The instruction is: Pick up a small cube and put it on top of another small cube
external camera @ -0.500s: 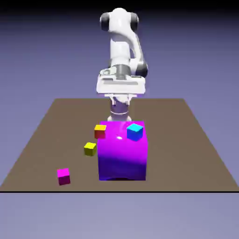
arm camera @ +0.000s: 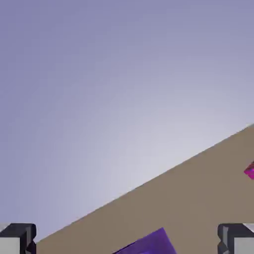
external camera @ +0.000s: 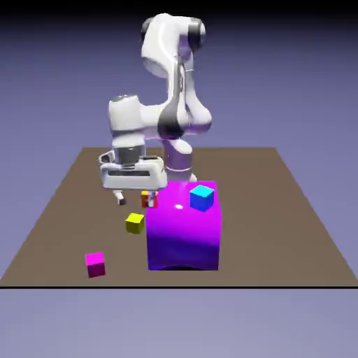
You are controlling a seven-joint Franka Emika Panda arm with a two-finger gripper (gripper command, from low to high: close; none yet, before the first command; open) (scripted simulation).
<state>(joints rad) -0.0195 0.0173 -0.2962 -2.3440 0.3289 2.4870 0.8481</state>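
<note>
The small magenta-pink cube (external camera: 95,264) lies on the brown table (external camera: 280,231) near the front, toward the exterior view's left; a sliver of it (arm camera: 250,171) shows at the hand view's right edge. A yellow small cube (external camera: 135,223) sits behind it. A red-and-yellow small cube (external camera: 149,198) is partly hidden by one finger. A cyan small cube (external camera: 201,196) rests on the big glossy purple block (external camera: 184,231). My gripper (external camera: 133,200) hangs open well above the table, left of the block and behind the yellow cube, holding nothing. Both fingertips (arm camera: 18,239) stand wide apart.
The big purple block takes up the table's middle, and its corner (arm camera: 146,244) shows between my fingertips in the hand view. The table's edge (arm camera: 149,181) runs slantwise there against the blue-violet backdrop.
The hand has swung from above the back of the purple block toward the exterior view's left and down, close to the red-and-yellow cube. No cube has moved.
</note>
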